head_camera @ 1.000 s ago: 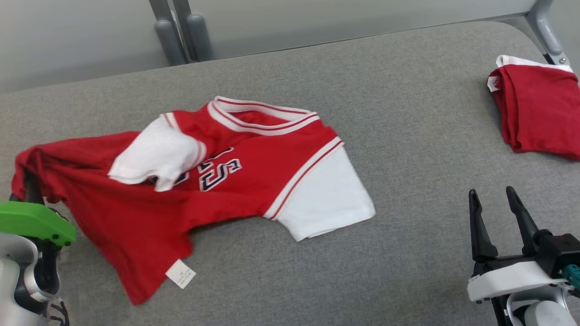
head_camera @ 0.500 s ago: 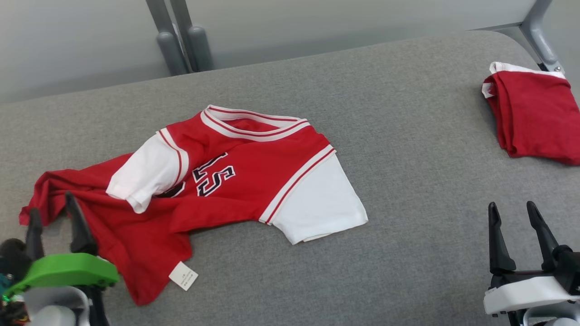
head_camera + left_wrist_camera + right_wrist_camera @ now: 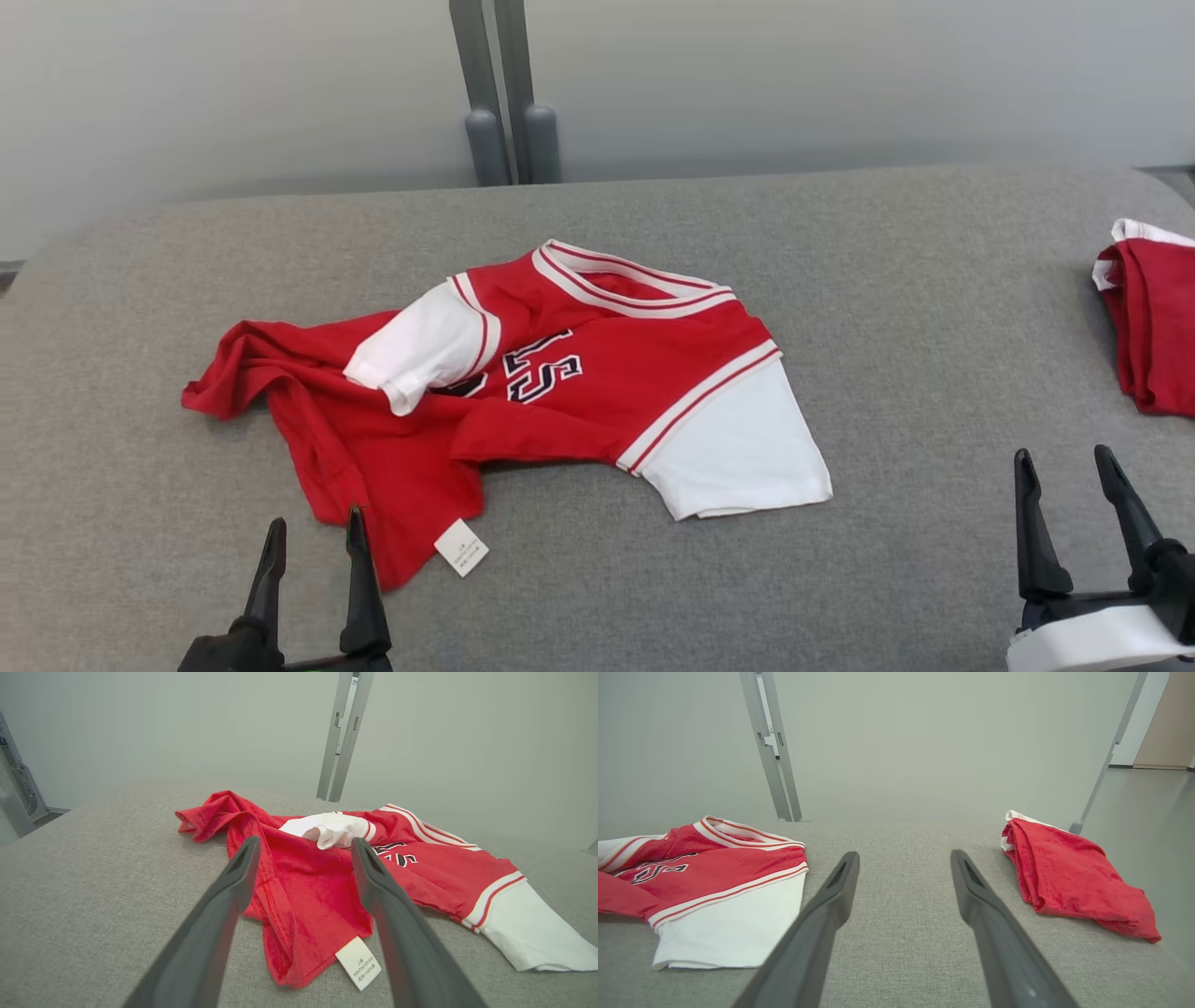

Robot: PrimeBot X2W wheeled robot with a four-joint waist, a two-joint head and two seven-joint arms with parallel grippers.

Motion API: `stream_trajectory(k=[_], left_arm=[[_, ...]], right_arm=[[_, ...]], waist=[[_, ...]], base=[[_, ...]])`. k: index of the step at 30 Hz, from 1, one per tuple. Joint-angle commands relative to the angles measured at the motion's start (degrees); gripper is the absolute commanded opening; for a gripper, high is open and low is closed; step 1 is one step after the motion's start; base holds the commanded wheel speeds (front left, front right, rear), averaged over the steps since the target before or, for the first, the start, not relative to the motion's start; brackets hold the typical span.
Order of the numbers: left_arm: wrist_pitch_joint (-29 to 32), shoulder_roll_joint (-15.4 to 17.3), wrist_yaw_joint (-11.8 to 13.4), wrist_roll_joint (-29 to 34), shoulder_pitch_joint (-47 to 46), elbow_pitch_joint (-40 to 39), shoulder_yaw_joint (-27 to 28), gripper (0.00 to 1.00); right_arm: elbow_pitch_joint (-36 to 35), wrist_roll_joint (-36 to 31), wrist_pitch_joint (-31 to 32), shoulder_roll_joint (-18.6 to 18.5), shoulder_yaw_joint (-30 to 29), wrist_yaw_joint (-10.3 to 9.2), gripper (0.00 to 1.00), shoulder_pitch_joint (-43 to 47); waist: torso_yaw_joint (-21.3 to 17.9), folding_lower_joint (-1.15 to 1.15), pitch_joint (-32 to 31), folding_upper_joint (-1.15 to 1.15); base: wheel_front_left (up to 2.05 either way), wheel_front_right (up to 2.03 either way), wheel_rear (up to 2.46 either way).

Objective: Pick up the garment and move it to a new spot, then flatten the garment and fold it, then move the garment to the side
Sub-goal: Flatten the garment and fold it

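On the garment (image 3: 607, 411), lettering (image 3: 544, 367) shows an "S"; the label (image 3: 461, 547) is illegible.

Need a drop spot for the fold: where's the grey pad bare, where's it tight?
Bare: the wide strip of grey pad between the jersey and the folded red garment, ahead of the right tool; the far band behind the collar. Tight: near left, where the left tool sits by the jersey's tag.

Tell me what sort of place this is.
Likely a robot test room set up for folding clothes: a grey fabric-covered table, a bare pale wall with metal posts behind it, a crumpled jersey and a folded red garment set aside.
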Motion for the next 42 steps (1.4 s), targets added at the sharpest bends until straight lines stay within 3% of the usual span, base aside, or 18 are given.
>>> stream_trajectory(k=[1, 9, 14, 23, 28, 31, 34, 42], left_arm=[[-0.15, -0.3, -0.82, 1.4, 1.23, -0.2, 1.0, 1.0], [-0.16, -1.67, -6.05, 6.31, 2.59, 0.62, 3.46, 1.0], [-0.15, -1.74, -9.5, 5.73, 2.1, 3.24, 2.92, 1.0], [-0.16, -1.73, -11.24, 5.94, 1.17, 5.14, 3.66, 1.0], [-0.16, -1.73, -11.03, 6.54, 0.97, 5.96, 3.22, 1.0], [-0.15, -1.74, -10.07, 5.96, 0.46, 7.21, 1.96, 1.0], [1.36, -1.75, -9.84, 6.73, -1.16, 11.62, -1.0, 1.0], [12.62, -1.64, -8.59, 6.55, -12.07, 21.27, -5.35, 1.0]], right_arm=[[0.14, -0.48, -0.18, 0.13, 0.32, -0.02, 1.0, 0.87], [2.05, -1.3, -0.18, 1.19, 1.31, -0.02, 1.0, 1.47], [3.23, -1.43, -0.18, 1.42, 2.34, -0.02, 1.0, 1.1], [4.11, -0.82, -0.18, 1.95, 2.72, -0.02, 1.0, 0.72], [4.49, -1.2, -0.18, 2.24, 2.63, -0.02, 1.0, 0.18], [6.14, -1.16, -0.18, 2.31, 5.51, -0.01, 1.0, -1.44], [9.66, -1.99, 4.72, 0.91, 9.77, -0.01, 1.0, -4.68], [18.66, -2.74, 24.72, -1.74, 19.19, -0.04, 1.0, -18.94]], waist=[[3.01, 0.0, -3.41, 0.0], [4.26, 0.0, -5.76, 0.0], [3.82, 0.0, -6.25, 0.0], [2.29, 0.0, -6.12, 0.0], [2.26, 0.0, -5.89, 0.0], [2.61, 0.0, -5.17, 0.0], [3.12, 0.0, -3.94, 0.0], [5.16, 0.0, 4.07, 0.0]], base=[[0.0, 0.0, 0.0], [0.0, 0.0, 0.0], [0.0, 0.0, 0.0], [0.0, 0.0, 0.0], [0.0, 0.0, 0.0], [0.0, 0.0, 0.0], [0.0, 0.0, 0.0], [0.0, 0.0, 0.0]])
